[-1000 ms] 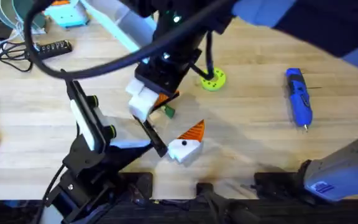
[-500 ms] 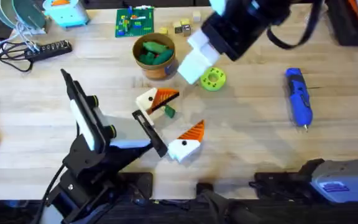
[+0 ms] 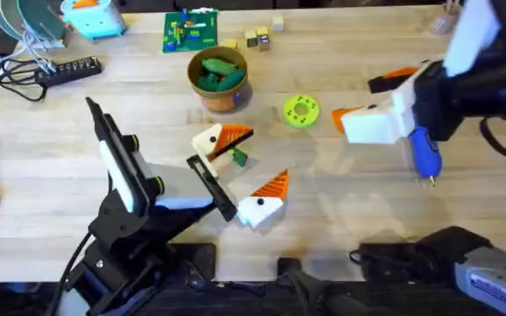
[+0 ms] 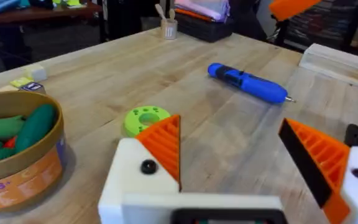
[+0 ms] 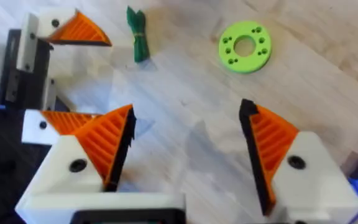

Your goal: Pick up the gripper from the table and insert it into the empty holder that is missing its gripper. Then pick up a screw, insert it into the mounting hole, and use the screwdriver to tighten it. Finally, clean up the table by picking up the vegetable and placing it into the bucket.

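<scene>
Screwdriver (image 3: 423,140) lies on table (image 3: 341,211) at 3 o'clock, right gripper (image 3: 351,118) above and left of it, fingers apart, empty. Left gripper (image 4: 247,162) also apart, empty. Judgement: shift right, then drop, clamp the blue body mid-length, keep tip free.

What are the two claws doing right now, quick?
Left gripper: fingers open, holding nothing.
Right gripper: fingers open, holding nothing, above the table.

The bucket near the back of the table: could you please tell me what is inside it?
The bucket holds rounded green toy vegetables, seen from overhead; the left wrist view also shows a small red patch among them. What lies beneath them is covered.
</scene>
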Robot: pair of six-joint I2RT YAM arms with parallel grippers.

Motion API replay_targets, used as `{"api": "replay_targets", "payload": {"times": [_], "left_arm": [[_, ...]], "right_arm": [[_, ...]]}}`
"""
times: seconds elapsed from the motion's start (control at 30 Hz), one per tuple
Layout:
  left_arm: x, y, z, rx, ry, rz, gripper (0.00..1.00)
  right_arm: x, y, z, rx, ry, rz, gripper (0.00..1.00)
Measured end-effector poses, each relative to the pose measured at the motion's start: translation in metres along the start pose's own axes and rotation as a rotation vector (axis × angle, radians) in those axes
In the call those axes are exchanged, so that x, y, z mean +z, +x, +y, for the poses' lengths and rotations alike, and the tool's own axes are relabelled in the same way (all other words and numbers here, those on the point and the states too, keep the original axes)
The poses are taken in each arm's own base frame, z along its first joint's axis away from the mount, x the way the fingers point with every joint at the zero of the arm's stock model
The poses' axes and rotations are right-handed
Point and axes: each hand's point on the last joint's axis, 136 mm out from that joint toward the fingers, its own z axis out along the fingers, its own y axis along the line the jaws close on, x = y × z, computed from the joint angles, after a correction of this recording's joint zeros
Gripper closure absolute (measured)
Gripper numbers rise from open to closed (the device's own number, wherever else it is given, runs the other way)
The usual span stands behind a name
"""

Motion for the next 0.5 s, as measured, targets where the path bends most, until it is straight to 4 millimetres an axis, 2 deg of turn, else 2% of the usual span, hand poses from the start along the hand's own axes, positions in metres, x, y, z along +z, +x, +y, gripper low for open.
{"api": "replay_targets", "payload": {"times": [0.1, 0.17, 0.23, 0.33, 0.5], "left_arm": [[0.000, 0.000, 0.000, 0.002, 0.000, 0.000, 0.009], [0.000, 0.000, 0.000, 0.002, 0.000, 0.000, 0.008], [0.000, 0.000, 0.000, 0.002, 0.000, 0.000, 0.008], [0.000, 0.000, 0.000, 0.002, 0.000, 0.000, 0.008], [0.000, 0.000, 0.000, 0.002, 0.000, 0.000, 0.009]], "right_arm": [[0.005, 0.007, -0.015, 0.050, -0.003, -0.044, 0.010], [0.015, 0.021, -0.024, 0.071, -0.009, -0.016, 0.011], [0.028, 0.035, -0.025, 0.049, -0.044, 0.027, 0.010], [0.041, 0.045, -0.012, -0.063, -0.165, 0.042, 0.010], [0.047, 0.040, 0.016, -0.297, -0.379, -0.035, 0.010]]}}
